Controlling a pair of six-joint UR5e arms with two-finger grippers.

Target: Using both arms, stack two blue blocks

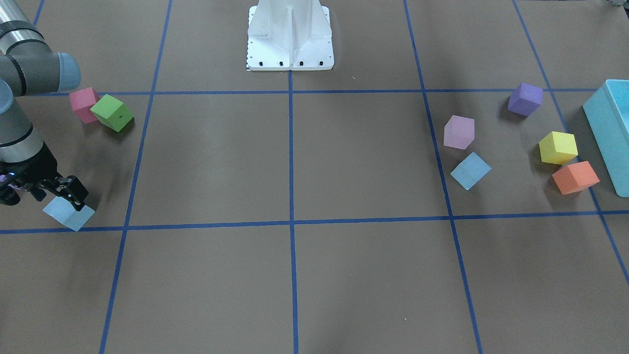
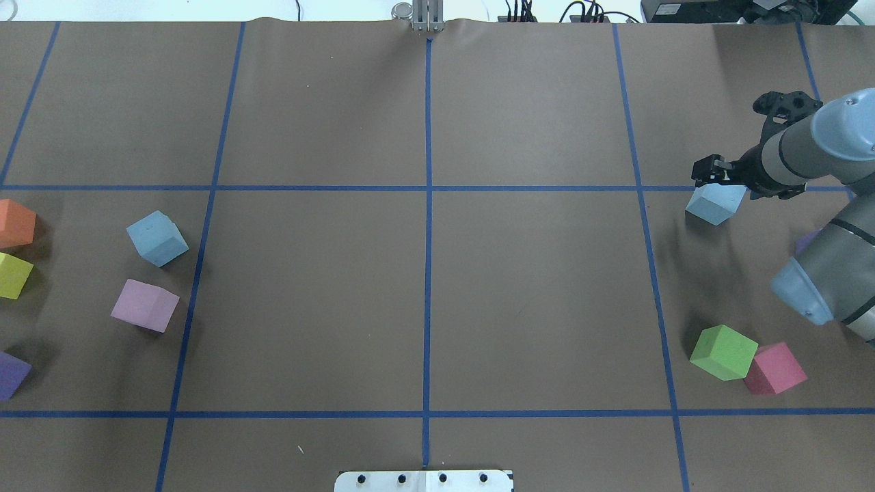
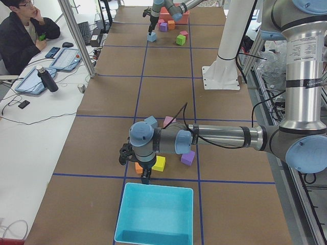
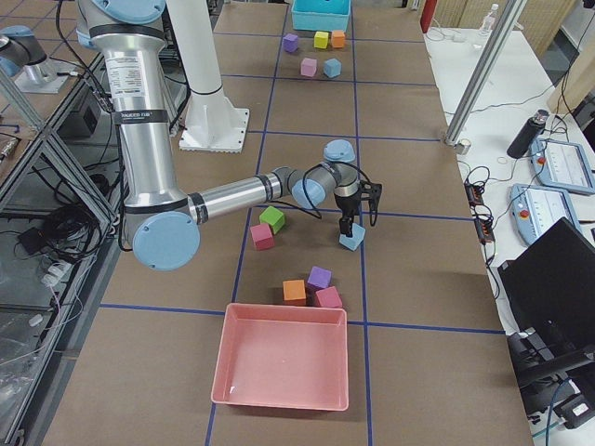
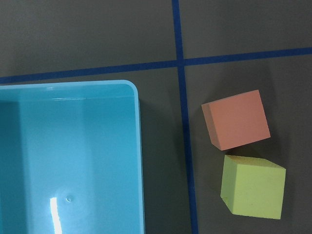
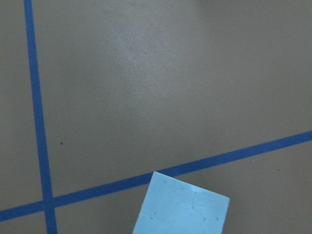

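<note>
One pale blue block (image 1: pixel 69 213) sits tilted under my right gripper (image 1: pixel 64 194), low at the table by a tape line. The black fingers are open over its top; it also shows in the overhead view (image 2: pixel 716 203) and at the bottom of the right wrist view (image 6: pixel 183 204). The other blue block (image 1: pixel 470 170) lies free on the opposite side, next to a lilac cube (image 1: pixel 459 132). My left gripper (image 3: pixel 144 173) shows only in the exterior left view, hanging over the far rim of the turquoise box (image 3: pixel 156 214). I cannot tell if it is open or shut.
Yellow (image 1: pixel 557 147), orange (image 1: pixel 575 177) and purple (image 1: pixel 525 99) cubes lie beside the turquoise box (image 1: pixel 609 132). Green (image 1: pixel 112 112) and pink (image 1: pixel 82 104) cubes touch near the right arm. A pink tray (image 4: pixel 284 367) sits at the right end. The white base (image 1: pixel 290 44) stands mid-table.
</note>
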